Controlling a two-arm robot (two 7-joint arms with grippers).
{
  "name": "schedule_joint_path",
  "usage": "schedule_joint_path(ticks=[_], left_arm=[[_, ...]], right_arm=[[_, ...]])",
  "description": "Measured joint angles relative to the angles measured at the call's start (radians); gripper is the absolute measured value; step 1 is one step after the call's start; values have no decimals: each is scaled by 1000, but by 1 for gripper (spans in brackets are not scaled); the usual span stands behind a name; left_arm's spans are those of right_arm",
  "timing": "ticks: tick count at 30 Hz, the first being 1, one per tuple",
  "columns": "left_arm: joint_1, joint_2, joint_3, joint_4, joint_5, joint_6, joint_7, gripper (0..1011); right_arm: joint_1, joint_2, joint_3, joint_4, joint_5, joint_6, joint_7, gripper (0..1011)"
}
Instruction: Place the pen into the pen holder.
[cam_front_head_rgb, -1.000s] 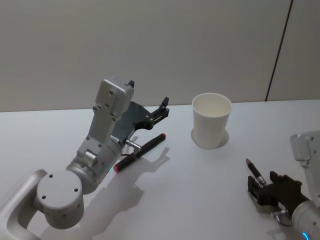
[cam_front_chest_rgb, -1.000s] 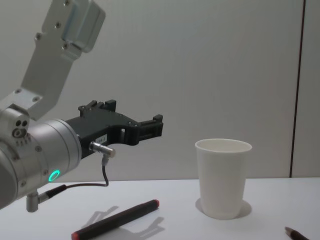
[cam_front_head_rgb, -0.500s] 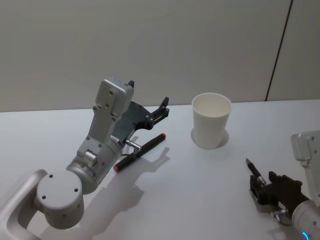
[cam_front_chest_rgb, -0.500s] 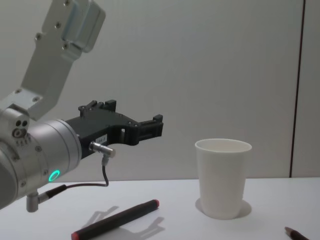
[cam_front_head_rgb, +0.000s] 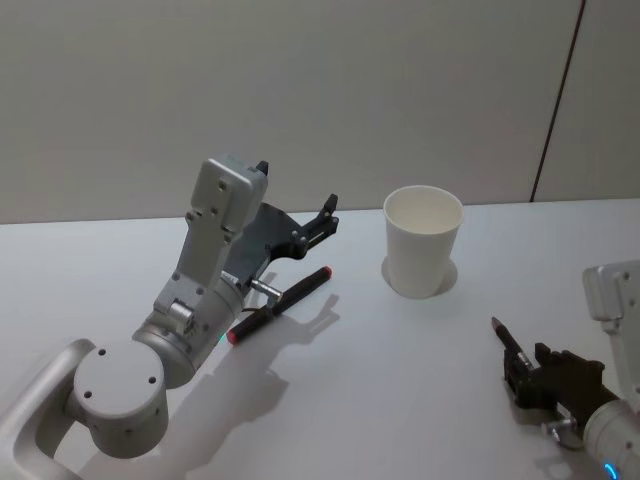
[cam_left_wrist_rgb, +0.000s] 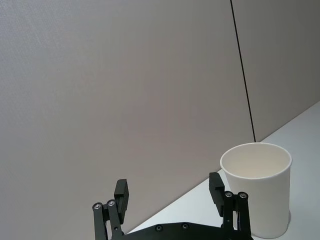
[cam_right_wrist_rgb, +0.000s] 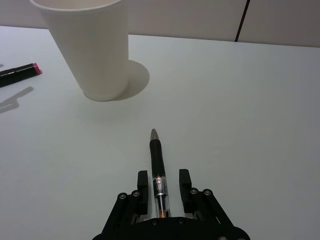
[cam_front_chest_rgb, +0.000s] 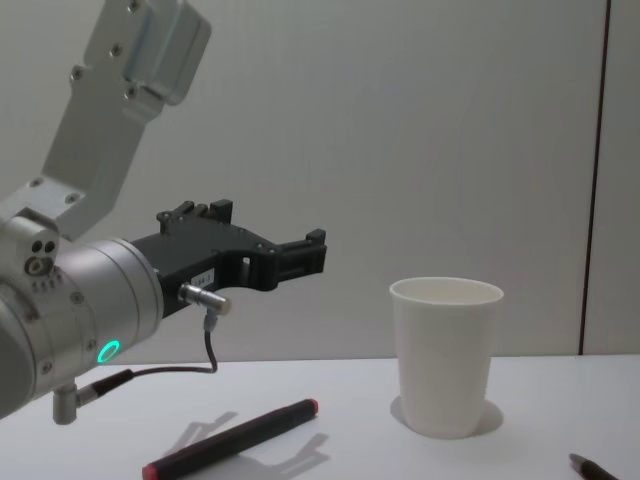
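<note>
Right gripper (cam_front_head_rgb: 520, 370): has backed off slightly toward the robot, low over the counter (cam_front_head_rgb: 400, 400).
Pen (cam_front_head_rgb: 506, 338): more of its barrel now lies bare ahead of the gripper's fingers.

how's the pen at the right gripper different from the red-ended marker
The pen is slim, with a clear barrel and grey tip; the marker is thicker, black with red ends. The pen lies between the right gripper's open fingers; the marker lies free near the raised left gripper. Both rest on the table.

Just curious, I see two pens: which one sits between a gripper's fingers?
The grey-tipped pen, between the open fingers of the right gripper; the red-ended marker lies free on the table.
</note>
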Motion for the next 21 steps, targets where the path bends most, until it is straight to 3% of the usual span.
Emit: schedule_joint_path(ticks=[21], left_arm=[[0,0,0,0,0,0,0,1001]], right_arm=[[1,-2,0,1,1,0,1,236]])
